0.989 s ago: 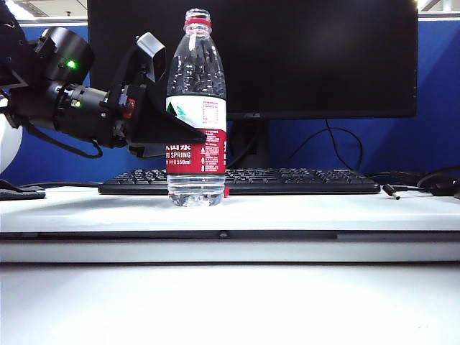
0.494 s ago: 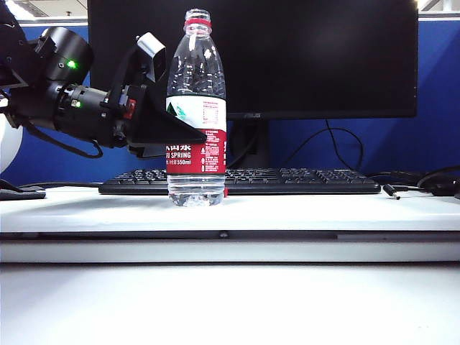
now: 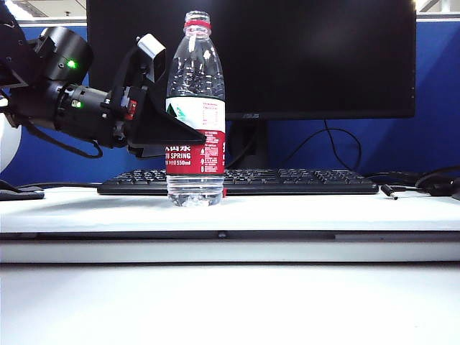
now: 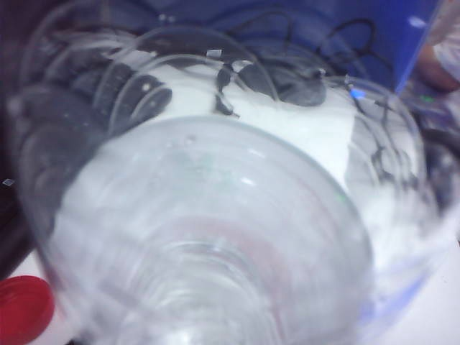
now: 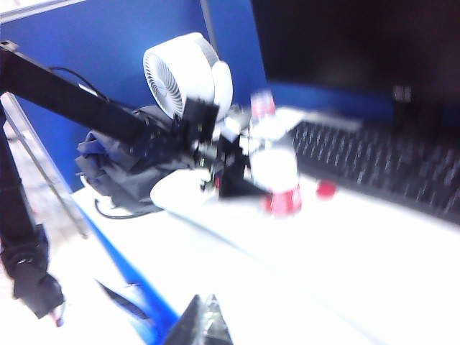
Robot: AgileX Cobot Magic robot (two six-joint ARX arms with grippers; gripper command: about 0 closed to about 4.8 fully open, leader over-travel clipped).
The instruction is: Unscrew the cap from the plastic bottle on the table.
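While the left gripper (image 3: 188,140) stays out of nothing and simply clasps the plastic bottle (image 3: 195,115) at its labelled middle, the bottle stands upright on the table (image 3: 302,213), just in front of a black keyboard (image 3: 287,181) and a dark monitor (image 3: 316,57). Its jaws press either side of the red-and-white label, as the exterior view shows; the left wrist view is filled by the clear, blurred body of the bottle seen at close range. The neck at the top is open: only the thin red ring sits around it, and no cap is on it. The cap (image 5: 326,188) lies on the table beside the bottle's base, near the keyboard, a small red disc in the right wrist view and a red shape at the edge of the left wrist view (image 4: 21,310); in the exterior view only a sliver of red shows behind the bottle's foot. The right gripper (image 5: 203,323) is well apart from the bottle, off to the side and out of the exterior view, its fingertips pinched together on nothing. I judge the unscrewing done: the cap is off and set down. What seems left is only for the left gripper to let go of the bottle.
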